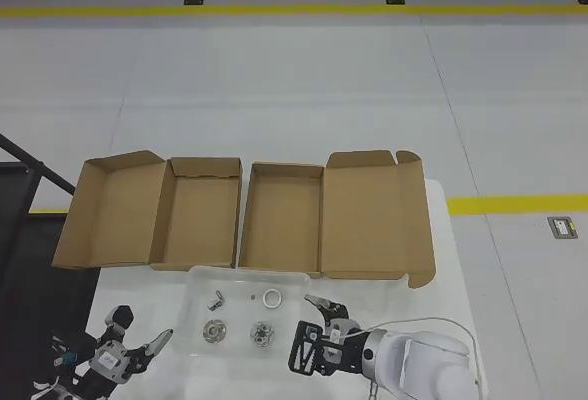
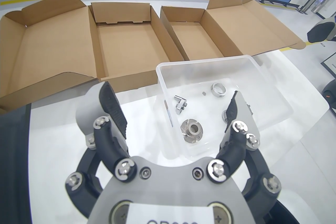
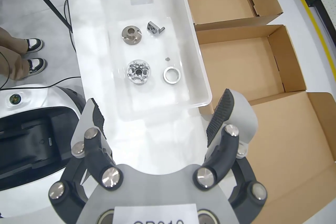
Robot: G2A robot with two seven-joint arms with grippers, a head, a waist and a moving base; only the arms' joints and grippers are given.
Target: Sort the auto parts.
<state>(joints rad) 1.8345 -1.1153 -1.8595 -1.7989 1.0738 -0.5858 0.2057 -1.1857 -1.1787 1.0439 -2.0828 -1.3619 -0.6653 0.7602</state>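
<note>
Spotter: Sorting looks unstarted, judging by how things lie. All four parts sit in your clear plastic tray (image 3: pixel 198 51), and the left box (image 1: pixel 202 215) and right box (image 1: pixel 282 218), both plain corrugated cardboard, show bare brown floors.

Checker: So every piece is left for you to move. Your left gripper (image 2: pixel 170 92) hangs near the tray's left end, ribbed black pads spread wide with nothing between them. Your right gripper (image 3: pixel 160 97) is likewise released, near the tray's right end.

Spotter: Mind the shapes. The flanged hub (image 3: pixel 132 35) is dull grey metal, round, with a centre bore. The gear-like disc (image 3: pixel 138 72) near it is brighter, toothed and pocketed. The ring (image 3: pixel 172 75) is smooth, shiny and thin-walled. The bracket (image 3: pixel 155 28) is a small drilled block with a pin sticking out.

Checker: I judge the ring hardest for you: low and slick on glossy plastic. A dark speck (image 3: pixel 167 59) near it is too small to tell.
</note>
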